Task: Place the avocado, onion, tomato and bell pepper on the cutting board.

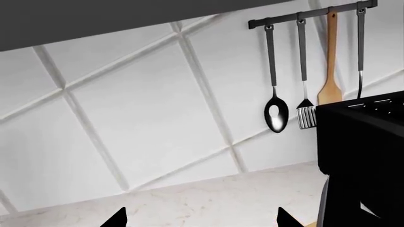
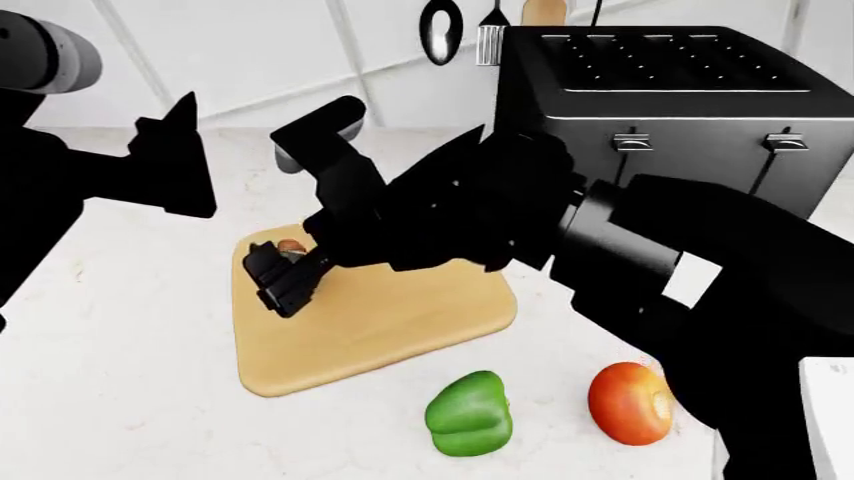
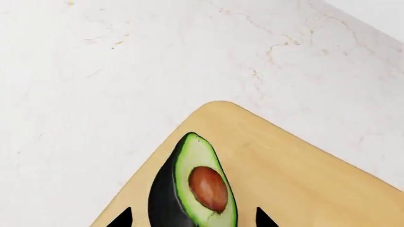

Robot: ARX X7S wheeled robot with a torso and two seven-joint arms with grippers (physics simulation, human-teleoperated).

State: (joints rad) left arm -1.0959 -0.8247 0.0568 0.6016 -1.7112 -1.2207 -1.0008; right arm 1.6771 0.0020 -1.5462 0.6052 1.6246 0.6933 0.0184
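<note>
Left gripper (image 2: 180,165): hovering over the pale surface (image 2: 120,360), jaws spread, holding nothing. Cutting board (image 2: 387,330): lying mid-surface. Right gripper (image 2: 287,275): jaws straddling the avocado (image 3: 198,187) at the board's far-left corner; grip uncertain. Bell pepper (image 2: 470,413), then tomato (image 2: 630,402): sitting off the board, nearer the robot. Toaster (image 2: 667,90): standing behind.

Avocado (image 3: 192,189) half, pit showing, on cutting board (image 2: 387,325) far-left corner. Bell pepper (image 2: 470,413) and tomato (image 2: 629,402) lie off board, near its front-right.
</note>
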